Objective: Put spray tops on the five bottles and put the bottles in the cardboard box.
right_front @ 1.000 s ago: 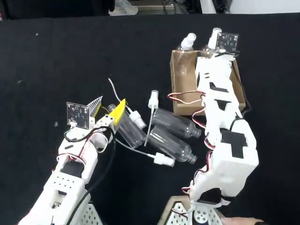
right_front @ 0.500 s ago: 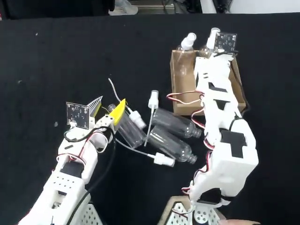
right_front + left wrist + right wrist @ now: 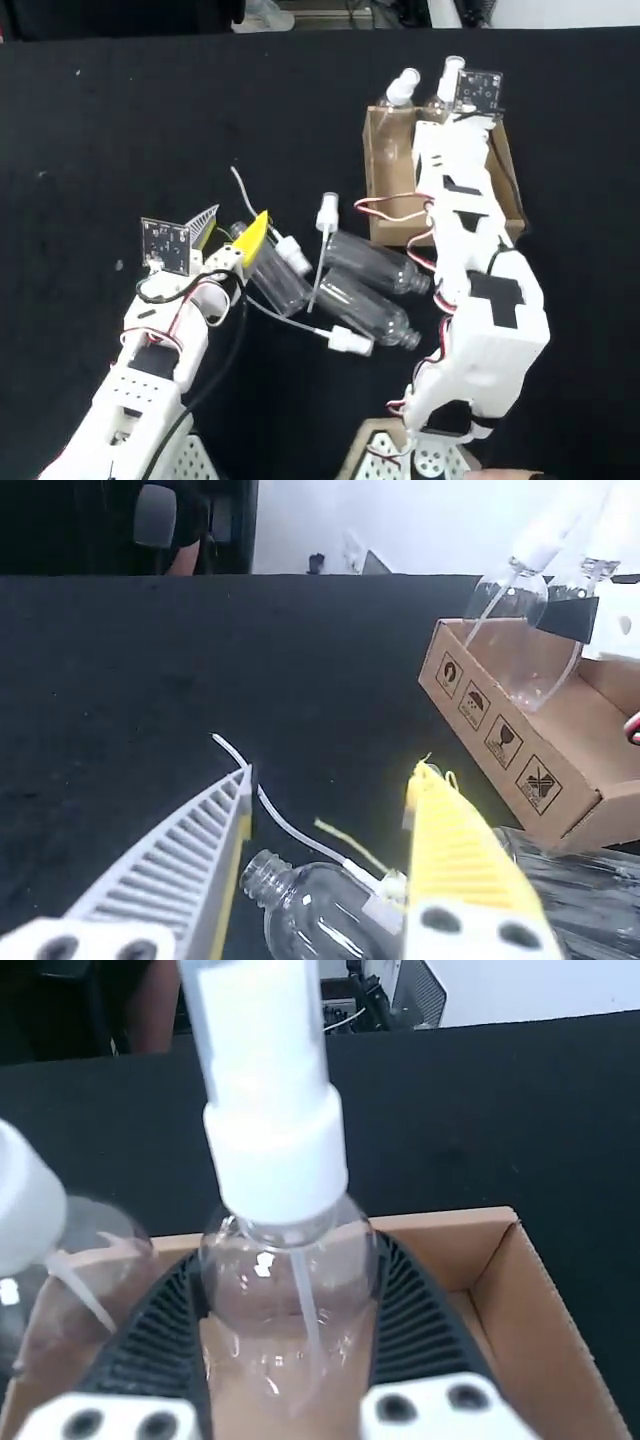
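My right gripper [image 3: 446, 102] is over the far end of the cardboard box [image 3: 384, 190], shut on a clear bottle [image 3: 250, 1285] with a white spray top [image 3: 452, 70]. A second capped bottle [image 3: 402, 88] leans in the box beside it. My left gripper [image 3: 238, 214] is held open above the table, its grey and yellow fingers either side of an uncapped bottle [image 3: 300, 905] lying flat. A loose spray top [image 3: 292, 252] with its tube rests against that bottle. Two more uncapped bottles [image 3: 368, 262] [image 3: 366, 312] lie between the arms.
Two more loose spray tops [image 3: 327, 212] [image 3: 350, 342] with long tubes lie beside the lying bottles. The near part of the box [image 3: 525, 1290] holds nothing. The black table [image 3: 120, 120] is bare at the far left.
My right gripper has shifted slightly to the left with its bottle over the box. The left arm and the lying bottles have not moved.
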